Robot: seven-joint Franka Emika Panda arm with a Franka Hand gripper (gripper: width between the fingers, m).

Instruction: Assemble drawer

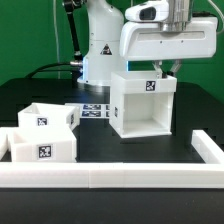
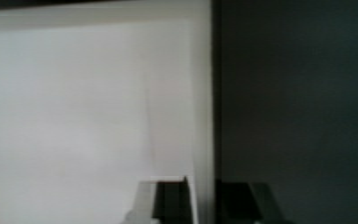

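The drawer's white boxy housing (image 1: 140, 105) stands on the black table at centre, its open side facing the front and a square tag on its top. My gripper (image 1: 163, 70) is at the housing's upper edge on the exterior view's right. In the wrist view the housing's white wall (image 2: 87, 100) fills one half, and its thin edge runs between my dark fingers (image 2: 171, 205). The gripper (image 2: 204, 205) is closing on that wall. Two small open-top trays (image 1: 48, 117) (image 1: 42, 150) sit one in front of the other at the exterior view's left, apart from the housing.
A long low white rail (image 1: 110, 176) runs along the front and up the exterior view's right side (image 1: 208, 148). The marker board (image 1: 95, 110) lies flat between the trays and the housing. The arm's base (image 1: 100, 50) stands behind.
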